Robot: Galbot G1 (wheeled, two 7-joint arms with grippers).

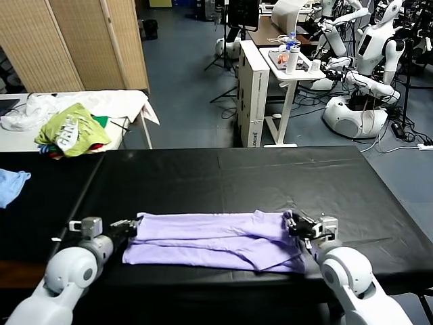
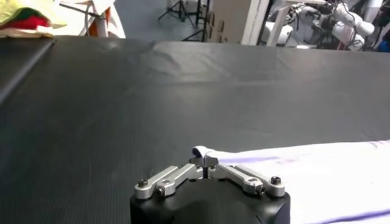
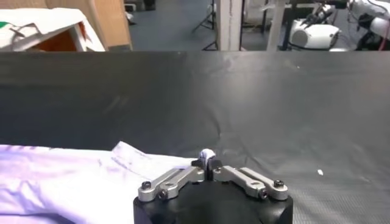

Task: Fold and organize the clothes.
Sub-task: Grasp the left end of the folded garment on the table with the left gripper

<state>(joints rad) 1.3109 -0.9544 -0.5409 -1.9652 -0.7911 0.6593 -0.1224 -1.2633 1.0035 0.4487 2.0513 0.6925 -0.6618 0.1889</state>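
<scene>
A: The big black table [image 1: 223,176] holds the purple T-shirt [image 1: 210,240], lying flat and long between the two hands.

B: What do the hands do?

A: The left hand [image 1: 125,227] pinches one end of the shirt. The right hand [image 1: 298,225] pinches the other end. Both have fingers shut on cloth.

B: So which step is it?

A: Folding, it seems. Next they likely lift and bring the near edge over.

B: Anything in the way?

A: No. The green clothes heap [image 1: 71,132] and blue cloth [image 1: 12,184] sit far beyond the left hand.
</scene>
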